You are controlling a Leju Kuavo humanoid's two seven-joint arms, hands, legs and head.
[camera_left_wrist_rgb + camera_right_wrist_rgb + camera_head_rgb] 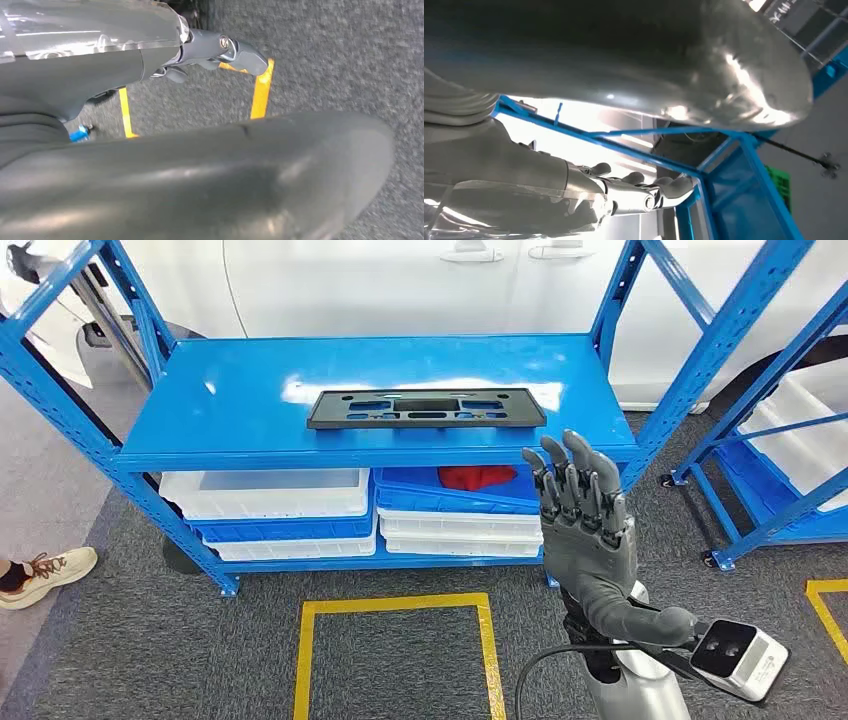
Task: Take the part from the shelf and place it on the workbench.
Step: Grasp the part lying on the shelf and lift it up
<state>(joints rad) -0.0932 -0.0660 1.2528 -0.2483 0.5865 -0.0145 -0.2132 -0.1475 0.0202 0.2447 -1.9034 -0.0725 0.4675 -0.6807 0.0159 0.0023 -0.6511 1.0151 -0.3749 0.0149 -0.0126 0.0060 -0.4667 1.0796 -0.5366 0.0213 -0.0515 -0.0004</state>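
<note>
Black plate-holder part point(427, 408) lies flat on the blue shelf point(240, 400) top deck, untouched. Right hand point(580, 515) raised, fingers spread, empty, short of the shelf edge. Should reach over the part's right end and grip across its narrow width. Left hand point(210, 50) hangs over carpet, open and empty.

Part point(427, 408) on shelf point(240, 400), bins point(265, 493) beneath.

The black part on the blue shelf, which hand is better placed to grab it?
Probably the right. The right hand is raised with fingers apart, just in front of the shelf, near the black part's right end. The left hand hangs low over the carpet.
</note>
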